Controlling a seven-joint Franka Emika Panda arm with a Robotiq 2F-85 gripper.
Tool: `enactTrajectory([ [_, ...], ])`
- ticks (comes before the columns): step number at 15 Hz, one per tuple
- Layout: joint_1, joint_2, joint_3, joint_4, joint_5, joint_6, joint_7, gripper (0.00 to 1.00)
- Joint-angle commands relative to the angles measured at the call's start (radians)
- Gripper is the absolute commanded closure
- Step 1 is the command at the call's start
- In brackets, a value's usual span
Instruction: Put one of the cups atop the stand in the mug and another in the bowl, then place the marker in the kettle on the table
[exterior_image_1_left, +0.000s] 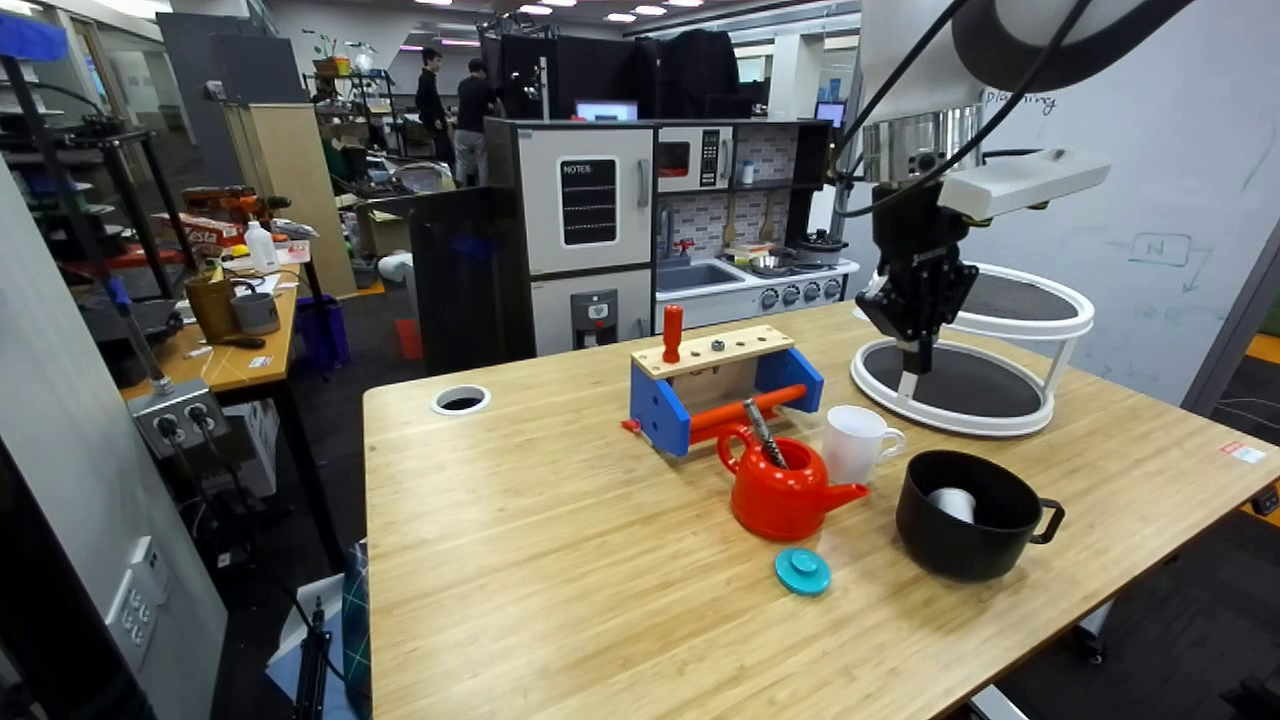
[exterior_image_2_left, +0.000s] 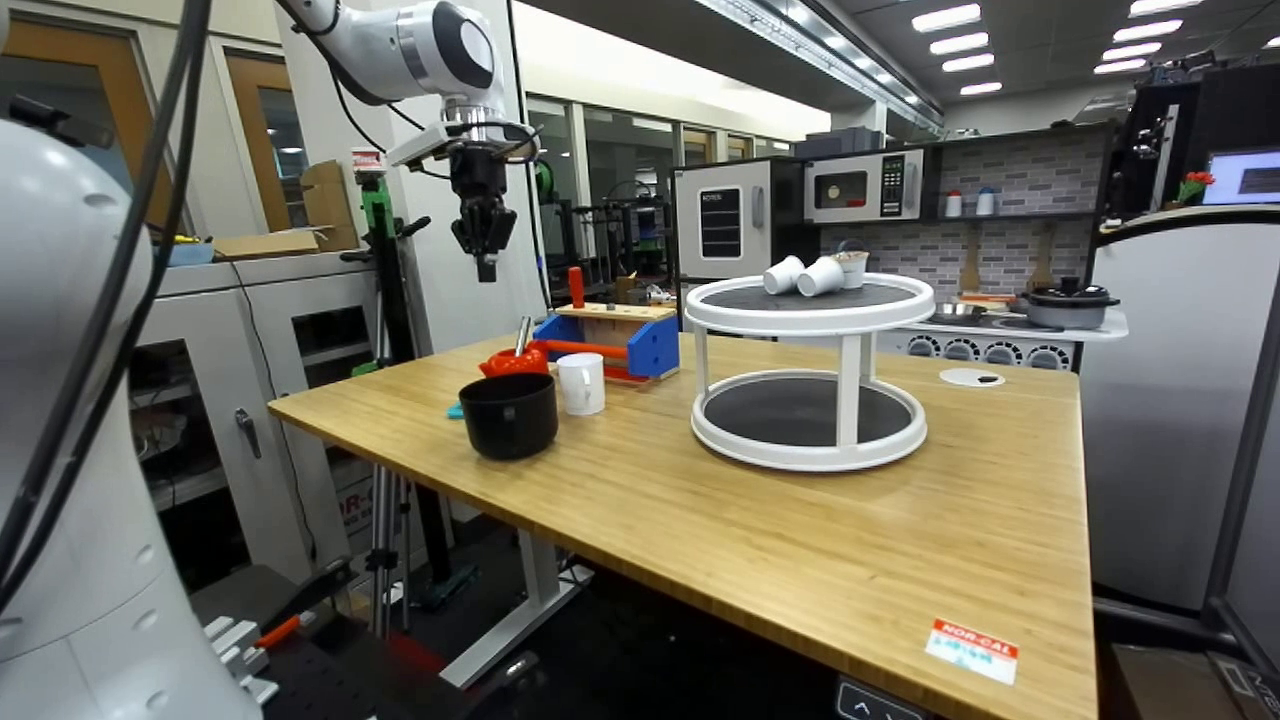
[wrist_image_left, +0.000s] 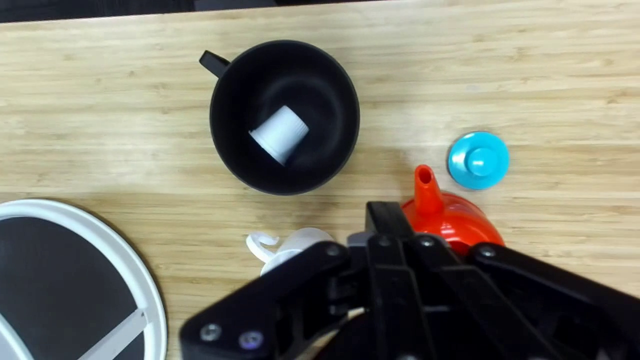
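The gripper (exterior_image_2_left: 487, 268) is held raised over the table (exterior_image_1_left: 560, 560), pointed downward and apart from the things set on it; its fingers (wrist_image_left: 389, 219) are pressed together, tip against tip. In the wrist view, parts of the red kettle (wrist_image_left: 457, 216) and of the white mug (wrist_image_left: 300, 242) are covered by it.

The marker (exterior_image_1_left: 763, 430) is seen in the red kettle in both exterior views: its lower end is hidden by the kettle's wall, and its upper part is leaned out through the opening, toward the side away from the spout. The teal lid (exterior_image_1_left: 803, 571) is laid flat on the table, near the kettle.

The white mug is stood upright just beside the kettle; its inside is poorly shown, so whether a cup is contained in it cannot be told. The black bowl (wrist_image_left: 334, 117) is set near both, and inside it one white cup (wrist_image_left: 280, 132) is laid on its side. On the dark upper tier of the stand (exterior_image_2_left: 810, 320), two more cups (exterior_image_2_left: 821, 277) are rested on their sides, with a third cup (exterior_image_2_left: 852, 268) close beside them.

A blue rack (exterior_image_1_left: 658, 408) with a wooden top is placed near the kettle, and a red screwdriver (exterior_image_1_left: 673, 330) is stood upright in it.
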Motion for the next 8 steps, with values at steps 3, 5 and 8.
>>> enactTrajectory([
  [3,-0.015,-0.006,0.006,-0.015,0.010,0.007,-0.034,0.99],
  [5,-0.014,-0.006,0.007,-0.015,0.010,0.008,-0.034,0.99],
  [8,-0.017,-0.006,0.004,-0.017,0.010,0.003,-0.030,0.74],
])
